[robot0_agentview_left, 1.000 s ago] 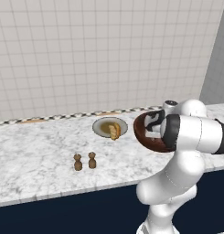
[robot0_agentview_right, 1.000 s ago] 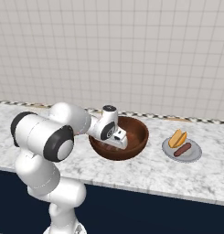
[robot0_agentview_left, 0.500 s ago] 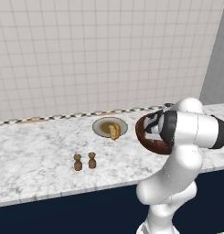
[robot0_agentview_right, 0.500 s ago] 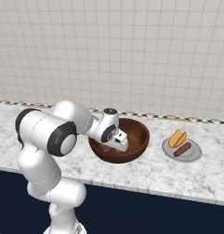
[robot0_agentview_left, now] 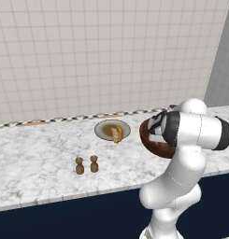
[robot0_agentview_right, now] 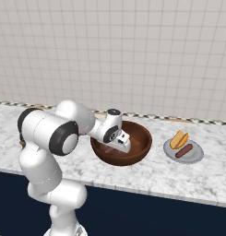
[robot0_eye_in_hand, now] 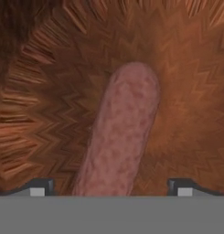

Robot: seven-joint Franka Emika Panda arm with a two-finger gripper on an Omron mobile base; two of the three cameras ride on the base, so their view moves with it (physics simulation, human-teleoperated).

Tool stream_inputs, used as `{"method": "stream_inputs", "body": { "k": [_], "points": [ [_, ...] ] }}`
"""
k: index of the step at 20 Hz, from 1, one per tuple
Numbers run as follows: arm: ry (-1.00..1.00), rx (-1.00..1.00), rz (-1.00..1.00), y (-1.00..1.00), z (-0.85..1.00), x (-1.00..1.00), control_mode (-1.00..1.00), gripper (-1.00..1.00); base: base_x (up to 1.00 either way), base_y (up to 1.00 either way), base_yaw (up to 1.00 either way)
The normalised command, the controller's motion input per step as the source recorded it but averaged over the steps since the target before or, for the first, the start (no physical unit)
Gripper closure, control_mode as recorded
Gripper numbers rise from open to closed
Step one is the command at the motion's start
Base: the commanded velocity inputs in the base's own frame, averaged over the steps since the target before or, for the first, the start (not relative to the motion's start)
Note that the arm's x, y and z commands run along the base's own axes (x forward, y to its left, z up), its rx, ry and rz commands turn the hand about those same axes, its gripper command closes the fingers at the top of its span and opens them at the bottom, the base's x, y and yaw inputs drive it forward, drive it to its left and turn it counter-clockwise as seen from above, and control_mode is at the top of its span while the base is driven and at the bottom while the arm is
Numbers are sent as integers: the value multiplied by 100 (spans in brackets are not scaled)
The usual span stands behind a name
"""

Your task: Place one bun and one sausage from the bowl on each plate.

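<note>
Hand point(robot0_eye_in_hand: 111, 187) open, down inside the bowl point(robot0_agentview_right: 141, 138), fingers straddling the sausage point(robot0_eye_in_hand: 120, 137) on the bowl floor. Sausage looks light, smooth, rounded, slightly soft; likely to roll or squirt out. Pinch across its mid-length. Bowl is glossy, wood-grained, steep-walled.

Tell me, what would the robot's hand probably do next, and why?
Probably ease down a little and close. The open gripper sits inside the bowl with the sausage between its fingertips, and the plate with only a bun lacks one.
</note>
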Motion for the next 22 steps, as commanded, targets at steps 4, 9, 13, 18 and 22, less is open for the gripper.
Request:
{"method": "stream_inputs", "body": {
  "k": [4, 9, 13, 18, 22],
  "points": [
    [0, 0, 0, 0, 0, 0, -100, 100, 0, 0, 0],
    [0, 0, 0, 0, 0, 0, -100, 100, 0, 0, 0],
    [0, 0, 0, -5, 36, -1, -100, 100, 0, 0, 0],
    [0, 0, 0, 25, 94, -13, -100, 100, 0, 0, 0],
    [-6, 0, 4, 56, 74, -65, -100, 100, 0, 0, 0]
  ]
}}
